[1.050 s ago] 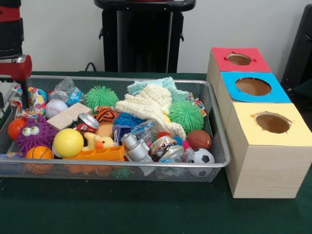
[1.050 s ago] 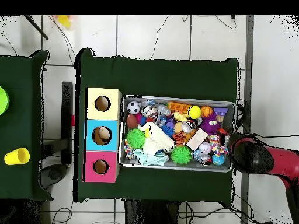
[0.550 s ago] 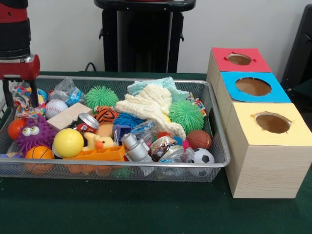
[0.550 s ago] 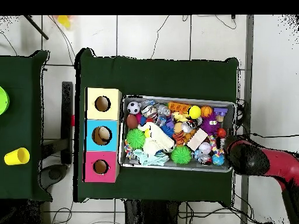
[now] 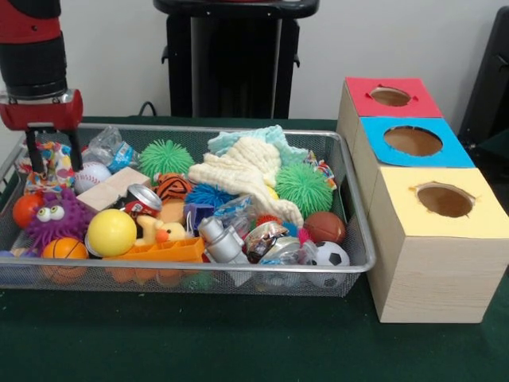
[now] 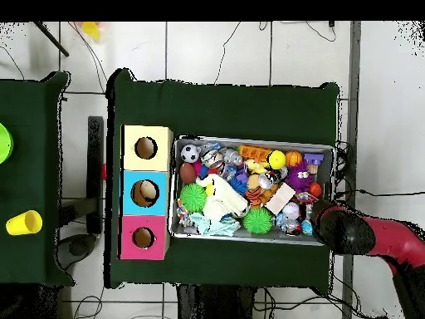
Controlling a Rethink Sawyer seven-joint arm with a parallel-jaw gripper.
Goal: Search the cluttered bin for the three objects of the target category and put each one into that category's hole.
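Note:
A wire mesh bin point(image 5: 350, 203) holds a heap of toys. Among them are a baseball point(image 5: 91, 177), a yellow ball point(image 5: 111, 232), an orange basketball point(image 5: 64, 251), a soccer ball point(image 5: 332, 256), a brown football point(image 5: 324, 227) and two green spiky balls point(image 5: 165, 157) point(image 5: 304, 189). My gripper point(image 5: 54, 163) hangs open over the bin's left end, fingers pointing down on either side of a multicoloured rope toy point(image 5: 54, 157), gripping nothing. From above, the red and black arm point(image 6: 344, 233) covers the gripper at the bin's point(image 6: 176, 187) lower right corner.
Three wooden boxes with round holes stand in a row right of the bin: red top point(image 5: 391, 97), blue top point(image 5: 413, 142), yellow top point(image 5: 444, 200). Cream and pale blue cloths point(image 5: 246, 169), a purple spiky creature point(image 5: 57, 216), an orange block point(image 5: 159, 251) and a can point(image 5: 143, 199) crowd the bin.
The arm has slid from outside the bin's left end to over its back left corner. The fingers now straddle the rope toy. Nothing in the bin has moved.

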